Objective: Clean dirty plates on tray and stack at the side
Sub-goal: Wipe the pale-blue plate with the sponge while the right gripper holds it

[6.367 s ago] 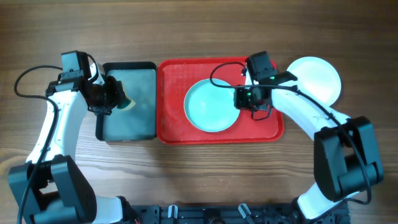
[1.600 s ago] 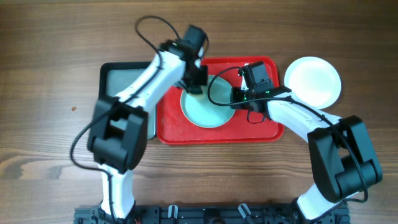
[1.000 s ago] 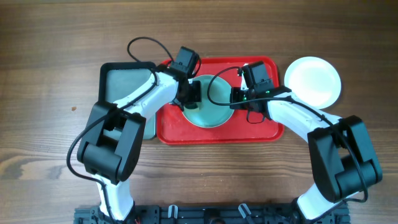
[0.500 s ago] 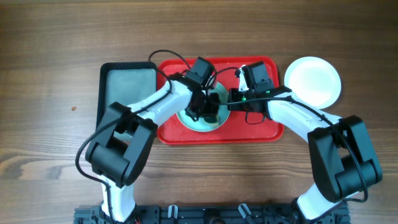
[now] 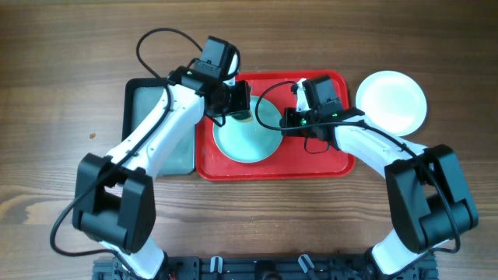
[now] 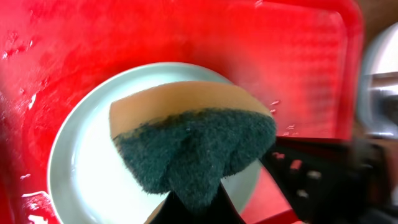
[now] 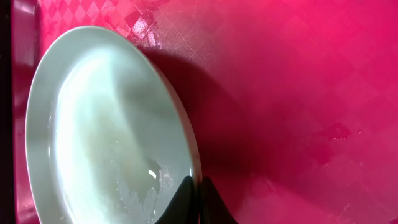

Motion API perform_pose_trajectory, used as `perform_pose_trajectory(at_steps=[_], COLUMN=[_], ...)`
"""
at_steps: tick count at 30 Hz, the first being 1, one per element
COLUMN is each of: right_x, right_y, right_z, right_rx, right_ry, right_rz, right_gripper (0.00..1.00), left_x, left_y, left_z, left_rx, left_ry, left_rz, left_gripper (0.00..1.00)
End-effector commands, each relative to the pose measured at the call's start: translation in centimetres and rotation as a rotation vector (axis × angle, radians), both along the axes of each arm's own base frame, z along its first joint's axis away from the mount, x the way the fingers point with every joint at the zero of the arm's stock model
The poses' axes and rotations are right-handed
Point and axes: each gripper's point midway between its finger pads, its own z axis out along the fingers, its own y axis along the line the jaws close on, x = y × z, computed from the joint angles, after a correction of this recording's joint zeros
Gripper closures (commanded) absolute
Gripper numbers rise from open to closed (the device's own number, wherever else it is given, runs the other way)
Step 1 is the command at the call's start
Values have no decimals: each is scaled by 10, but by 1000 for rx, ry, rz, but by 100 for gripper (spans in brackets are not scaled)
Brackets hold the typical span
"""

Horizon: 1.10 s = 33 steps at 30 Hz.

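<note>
- The left pincer [image 5: 233, 103] is closed tight on a sponge [image 6: 193, 140], which has a tan body and a dark green scouring face. The sponge is squeezed between the fingers so that its green face bulges outward.
- The sponge hangs over the far left part of an aqua plate [image 5: 245, 140]. The views do not show whether it presses on the plate or sits just above it.
- The aqua plate lies inside the red tray [image 5: 311, 163], left of the tray's middle. Its inside shows a wet sheen in the right wrist view.
- The right pincer [image 7: 194, 198] is narrowed to a pinch on the aqua plate's right rim, with one fingertip on each side of the edge.
- The two pincers are on opposite sides of the same plate, with the left one at its far left and the right one at its right.
- A white plate [image 5: 391, 99] rests on the desk [image 5: 311, 31] just beyond the red tray's right edge, near the tray's far right corner and apart from both pincers.
- A black tray [image 5: 156, 132] with a grey inside sits against the red tray's left edge, and the left arm reaches across it.
</note>
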Motion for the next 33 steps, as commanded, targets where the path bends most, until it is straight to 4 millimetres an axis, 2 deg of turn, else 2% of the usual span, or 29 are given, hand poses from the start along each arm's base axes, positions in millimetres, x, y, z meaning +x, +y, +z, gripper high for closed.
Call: perform_pose_trajectory(at_steps=[1, 5, 8, 13, 18, 23, 25, 29, 31, 33], right_x=[-2, -6, -4, -7, -11, -17, -16, -16, -16, -15], right_y=[7, 3, -9, -8, 0, 3, 3, 4, 4, 4], right_z=[7, 3, -2, -4, -6, -21, -21, -21, -21, -21], right_rx=[30, 9, -65, -69, -70, -81, -81, -79, -79, -80], right_ry=[-6, 13, 3, 13, 16, 51, 49, 46, 46, 46], right_rz=[17, 15, -21, -14, 8, 21, 21, 21, 21, 21], right_gripper=[96, 96, 96, 96, 96, 96, 96, 96, 96, 96], left_x=[-11, -18, -20, -16, -20, -16, -20, -26, -30, -28], left_y=[14, 31, 32, 42, 33, 15, -2, -51, -65, -67], left_z=[-37, -72, -84, -89, -93, -107, -110, -91, -79, -65], left_rx=[101, 199, 211, 274, 252, 217, 126, -146, -245, -278], left_ry=[58, 115, 140, 123, 134, 126, 154, 179, 197, 192], left_rz=[2, 25, 23, 42, 20, -10, -40, -138, -176, -181], left_gripper=[96, 96, 96, 96, 96, 96, 96, 96, 96, 96])
